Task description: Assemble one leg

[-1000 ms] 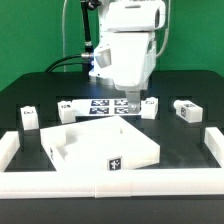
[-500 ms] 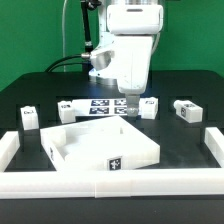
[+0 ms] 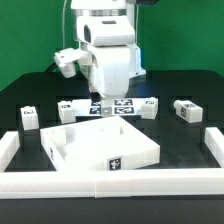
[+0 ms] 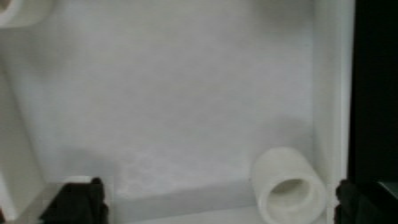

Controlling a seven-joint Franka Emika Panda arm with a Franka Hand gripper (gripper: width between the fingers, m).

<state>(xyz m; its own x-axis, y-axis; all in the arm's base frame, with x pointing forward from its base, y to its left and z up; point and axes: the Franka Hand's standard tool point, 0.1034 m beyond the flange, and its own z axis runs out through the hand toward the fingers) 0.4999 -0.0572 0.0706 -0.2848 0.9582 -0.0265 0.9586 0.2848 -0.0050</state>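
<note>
Several small white legs with black-and-white markers lie on the black table: one at the exterior view's left (image 3: 30, 118), one beside the marker strip (image 3: 68, 106), one right of the arm (image 3: 148, 107), one far right (image 3: 186, 110). My gripper (image 3: 105, 110) hangs open and empty over the back edge of the large white square panel (image 3: 100, 145). In the wrist view the gripper (image 4: 226, 205) shows dark fingertips (image 4: 80, 200) spread wide above the panel surface (image 4: 178, 90), with a round corner socket (image 4: 285, 172) between them. No leg shows in the wrist view.
The marker board (image 3: 120, 104) lies behind the panel, partly hidden by the arm. A raised white border runs along the table's left (image 3: 10, 150), right (image 3: 213, 145) and front (image 3: 110, 182).
The arm has moved toward the exterior view's left, from near the leg right of the panel's back edge to over the panel's back middle. The gripper stays open and empty.
</note>
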